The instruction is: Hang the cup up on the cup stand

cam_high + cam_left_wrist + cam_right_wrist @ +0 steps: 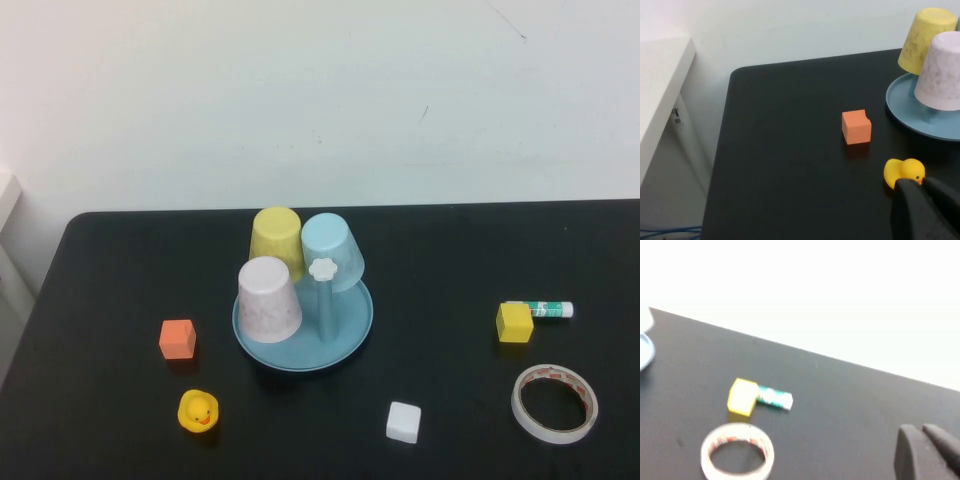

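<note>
The left gripper is hanging low over the near left part of the black table, out of the high view, and its two dark fingers are lying pressed together with nothing between them. Just past its tips a small yellow rubber duck is sitting on the tabletop, and a little farther on an orange foam cube is standing alone.

The right gripper is hovering over the near right part of the table, also outside the high view; its dark fingers are sitting close against each other and holding nothing. Ahead of it a roll of clear tape with a reddish inner ring is lying flat, and beyond that a yellow foam cube is touching one end of a green-and-white glue stick.

In the middle of the table the round blue-teal plastic cup stand is carrying three upside-down tumblers. The light blue plastic cup is resting tilted over a peg at the back right of the stand, mouth down. Beside it to the left a yellow plastic cup is leaning on its own peg, and a pale pink-white cup is sitting at the front left. One upright blue peg with a white flower-shaped knob is standing bare just in front of the light blue cup. A white cube is lying near the front edge, well apart from the stand.
</note>
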`<state>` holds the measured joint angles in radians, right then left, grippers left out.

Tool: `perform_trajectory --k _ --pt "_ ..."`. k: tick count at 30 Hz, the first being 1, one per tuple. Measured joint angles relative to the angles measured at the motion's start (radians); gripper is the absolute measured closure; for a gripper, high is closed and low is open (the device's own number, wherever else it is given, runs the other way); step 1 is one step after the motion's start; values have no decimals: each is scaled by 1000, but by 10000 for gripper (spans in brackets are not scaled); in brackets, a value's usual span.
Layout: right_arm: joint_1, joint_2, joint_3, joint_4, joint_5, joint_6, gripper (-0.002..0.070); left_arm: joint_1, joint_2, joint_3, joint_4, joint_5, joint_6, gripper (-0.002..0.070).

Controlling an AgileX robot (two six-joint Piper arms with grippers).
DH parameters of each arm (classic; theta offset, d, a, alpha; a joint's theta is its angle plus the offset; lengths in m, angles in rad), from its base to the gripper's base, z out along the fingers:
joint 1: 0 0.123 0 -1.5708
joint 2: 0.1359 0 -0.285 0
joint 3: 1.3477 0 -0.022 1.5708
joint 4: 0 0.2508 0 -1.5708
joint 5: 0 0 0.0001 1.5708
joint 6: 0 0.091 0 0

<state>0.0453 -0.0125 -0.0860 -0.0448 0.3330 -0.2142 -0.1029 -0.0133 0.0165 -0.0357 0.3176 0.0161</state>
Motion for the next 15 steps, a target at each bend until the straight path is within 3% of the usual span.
perform_trajectory --k 5,15 --pt "-103 0 107 35 -10 0 678 0 0 0 0 0 0 675" --pt "-117 0 105 8 11 82 678 0 0 0 0 0 0 675"
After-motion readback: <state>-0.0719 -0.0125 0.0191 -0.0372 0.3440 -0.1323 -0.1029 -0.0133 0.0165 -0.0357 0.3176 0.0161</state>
